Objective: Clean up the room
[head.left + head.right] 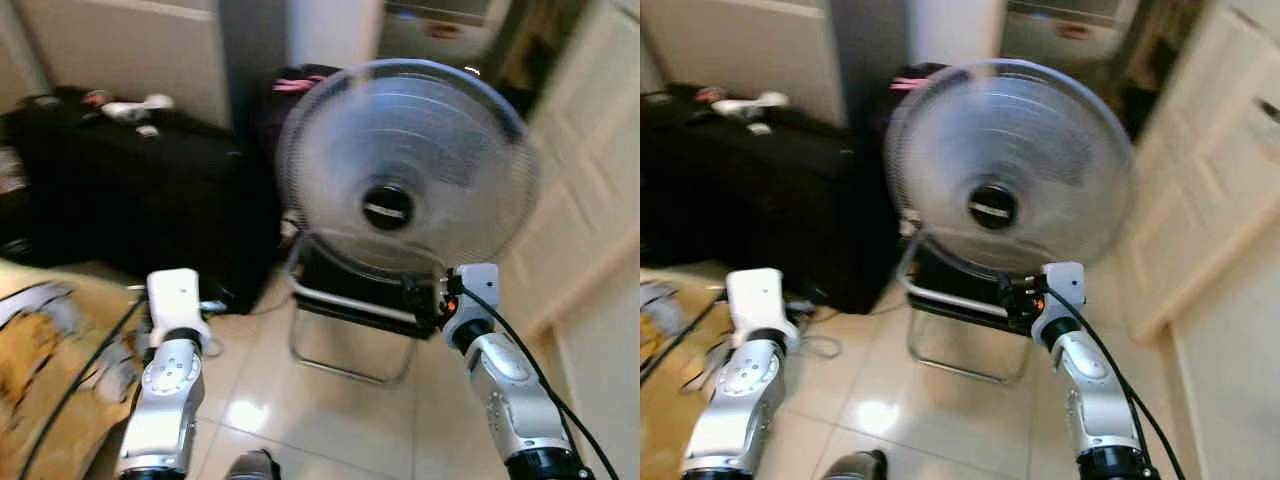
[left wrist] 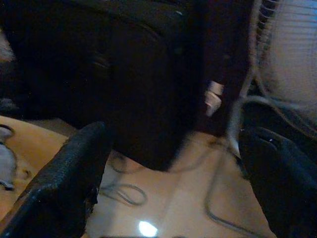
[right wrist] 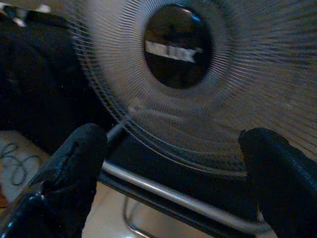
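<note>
Right wrist view: fan (image 3: 198, 74) on tiled floor (image 1: 340, 420), beside black suitcase (image 1: 130, 190). Wire grille thin, likely bends; head top-heavy, light. Best hold: metal tube base (image 3: 168, 191). Right gripper (image 3: 173, 163) fingers wide, near base; left gripper (image 2: 168, 168) fingers wide, empty.

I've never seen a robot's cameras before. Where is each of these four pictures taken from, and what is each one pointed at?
Left eye view: on the head, looking forward and down at a fan; both silver arms show.
Right eye view: beside it, same scene.
Left wrist view: on the left arm, facing a black suitcase past the open left tool.
Right wrist view: on the right arm, facing the fan through the open right tool.
Shared: all show the fan.
</note>
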Available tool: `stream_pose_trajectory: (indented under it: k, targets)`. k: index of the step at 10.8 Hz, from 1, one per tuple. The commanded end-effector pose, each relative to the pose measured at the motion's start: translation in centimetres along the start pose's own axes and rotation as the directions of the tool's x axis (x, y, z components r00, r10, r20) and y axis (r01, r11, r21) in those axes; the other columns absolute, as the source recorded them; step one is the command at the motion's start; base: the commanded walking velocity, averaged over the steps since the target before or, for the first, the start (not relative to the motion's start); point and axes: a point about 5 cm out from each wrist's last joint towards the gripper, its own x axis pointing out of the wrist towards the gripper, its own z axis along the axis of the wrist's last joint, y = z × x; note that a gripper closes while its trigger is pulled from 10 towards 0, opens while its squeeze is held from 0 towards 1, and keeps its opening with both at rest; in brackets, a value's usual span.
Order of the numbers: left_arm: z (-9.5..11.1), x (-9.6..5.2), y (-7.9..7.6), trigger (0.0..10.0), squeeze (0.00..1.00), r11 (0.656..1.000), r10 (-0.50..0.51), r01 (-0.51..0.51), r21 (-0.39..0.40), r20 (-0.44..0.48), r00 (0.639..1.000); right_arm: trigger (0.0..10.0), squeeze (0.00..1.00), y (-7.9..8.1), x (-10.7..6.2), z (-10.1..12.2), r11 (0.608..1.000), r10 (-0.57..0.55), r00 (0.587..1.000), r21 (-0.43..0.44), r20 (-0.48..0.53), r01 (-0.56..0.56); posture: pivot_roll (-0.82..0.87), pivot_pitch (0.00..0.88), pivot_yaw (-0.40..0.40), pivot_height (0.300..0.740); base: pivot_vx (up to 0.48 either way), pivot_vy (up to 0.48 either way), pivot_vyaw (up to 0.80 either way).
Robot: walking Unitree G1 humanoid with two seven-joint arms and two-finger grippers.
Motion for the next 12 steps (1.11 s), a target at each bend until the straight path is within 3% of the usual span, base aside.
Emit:
stream_pose_trajectory:
  k: [1,2,5,6,7,8,9,10,12]
  targets:
    - [0.2,-0.2,-0.7,10.0,1.0,0.995,-0.093,0.093,-0.027,-0.004,0.996,10.0,1.0,-0.5,0.1,0.3,1.0,-0.021,1.0,0.007,0.004,0.021,-0.07,0.0,-0.035,0.74,0.0,0.0,0.8]
    - [0.8,-0.5,-0.6,10.0,1.0,0.986,-0.132,0.135,-0.1,0.04,0.99,10.0,1.0,-0.5,0.2,0.3,1.0,-0.02,1.0,0.001,0.004,0.02,-0.07,0.0,-0.036,0.74,0.0,0.0,0.8]
    - [1.0,-0.2,-0.4,10.0,1.0,0.971,-0.13,0.136,-0.199,0.041,0.991,10.0,1.0,-0.6,0.4,0.5,0.999,-0.043,0.999,-0.011,0.013,0.043,-0.07,0.0,-0.033,0.74,0.0,0.0,0.8]
    - [1.4,0.0,-0.4,10.0,1.0,0.992,-0.11,0.113,-0.063,0.052,0.993,10.0,1.0,-0.9,0.5,0.5,0.998,-0.065,0.998,-0.019,0.013,0.065,-0.08,0.0,-0.033,0.74,0.0,0.0,0.8]
    - [1.4,-0.1,-0.9,5.3,0.95,0.984,-0.16,0.164,-0.068,0.061,0.985,10.0,1.0,-0.9,0.6,0.6,0.998,-0.067,0.998,0.002,0.01,0.067,-0.08,0.0,-0.033,0.74,0.0,0.0,0.8]
    - [1.3,-0.2,-1.0,0.0,0.03,0.976,-0.18,0.186,-0.113,0.06,0.982,0.0,1.0,-0.8,0.7,0.7,0.999,-0.053,0.999,0.002,0.011,0.053,-0.08,0.0,-0.031,0.74,0.0,0.0,0.8]
    - [1.4,-0.2,-1.1,0.0,0.0,0.976,-0.183,0.188,-0.105,0.06,0.981,0.0,0.74,-0.7,0.8,0.8,0.999,-0.044,0.999,0.006,0.015,0.044,-0.08,0.0,-0.032,0.74,0.0,0.0,0.8]
    - [1.4,-0.1,-1.1,0.0,0.0,0.978,-0.178,0.183,-0.095,0.063,0.982,0.0,0.0,-0.7,0.8,0.7,0.999,-0.049,0.999,0.008,0.014,0.049,-0.08,0.0,-0.031,0.74,0.0,0.0,0.8]
    - [1.5,0.0,-0.9,0.0,0.0,0.981,-0.169,0.174,-0.079,0.066,0.983,0.0,0.0,-0.8,0.9,0.8,0.998,-0.061,0.998,0.02,0.012,0.061,-0.07,0.0,-0.03,0.74,0.0,0.0,0.8]
